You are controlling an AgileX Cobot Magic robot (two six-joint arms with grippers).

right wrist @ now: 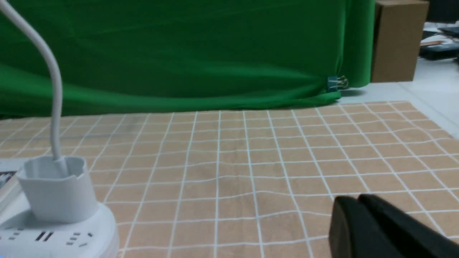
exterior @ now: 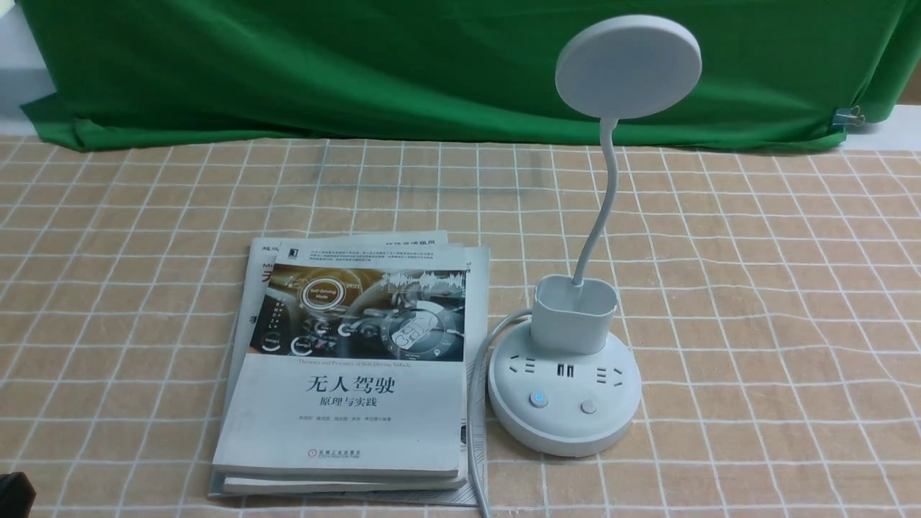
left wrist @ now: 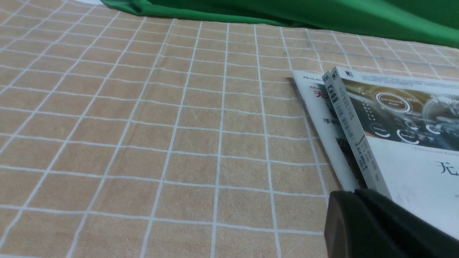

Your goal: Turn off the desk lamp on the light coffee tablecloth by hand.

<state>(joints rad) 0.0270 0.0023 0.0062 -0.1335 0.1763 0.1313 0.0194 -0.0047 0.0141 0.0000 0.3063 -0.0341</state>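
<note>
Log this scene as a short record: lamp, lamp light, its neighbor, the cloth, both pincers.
lamp: white lamp, upright on its round base
lamp light: disc head shows no glow; one base button shows blue
neighbor: stack of books, left of the lamp
cloth: tan with white grid, under lamp and books
left pincer: shut, holding nothing
right pincer: shut, holding nothing

Top book's title (exterior: pixel 351 392): showing "无人驾驶" and "原理与实践"
Its English line: reading "China Machine Press", near the cover's front edge
Cover dials (exterior: pixel 324 294): showing "Self-Driving Mode"; 1 corner figure reading "09:21"
</note>
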